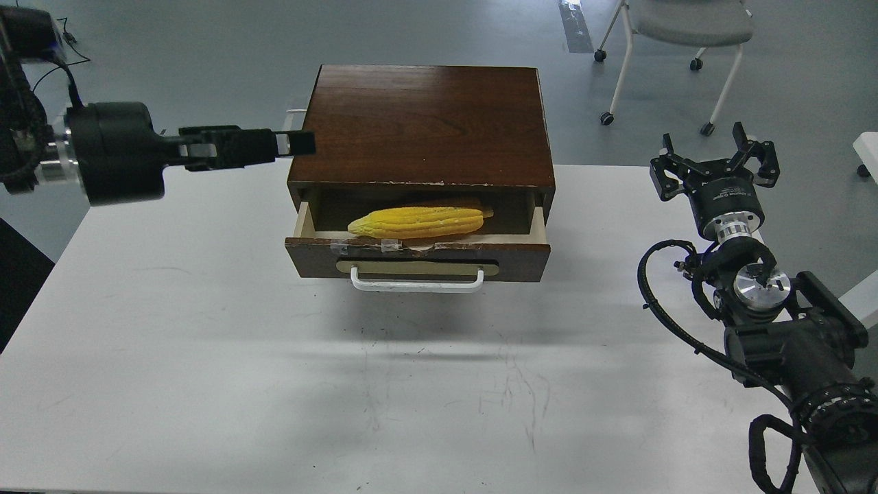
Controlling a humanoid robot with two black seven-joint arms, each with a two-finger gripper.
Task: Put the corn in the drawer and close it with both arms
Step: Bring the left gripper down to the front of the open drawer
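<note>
The corn (420,221), bright yellow and bumpy, lies lengthwise inside the open drawer (521,255), whose dark front carries a white bar handle (417,283) on a beige plate. The drawer is pulled partway out of a dark brown wooden cabinet (425,123). My left gripper (302,143) reaches in from the left, level, with its tips at the cabinet's upper left corner. It is seen side-on, so its fingers cannot be told apart. My right gripper (713,154) stands to the right of the cabinet, apart from it, pointing away, open and empty.
The cabinet stands on a white table (206,343), towards its far edge. A grey chair on castors (686,27) stands on the floor behind at the right. A white object (865,147) shows at the right edge.
</note>
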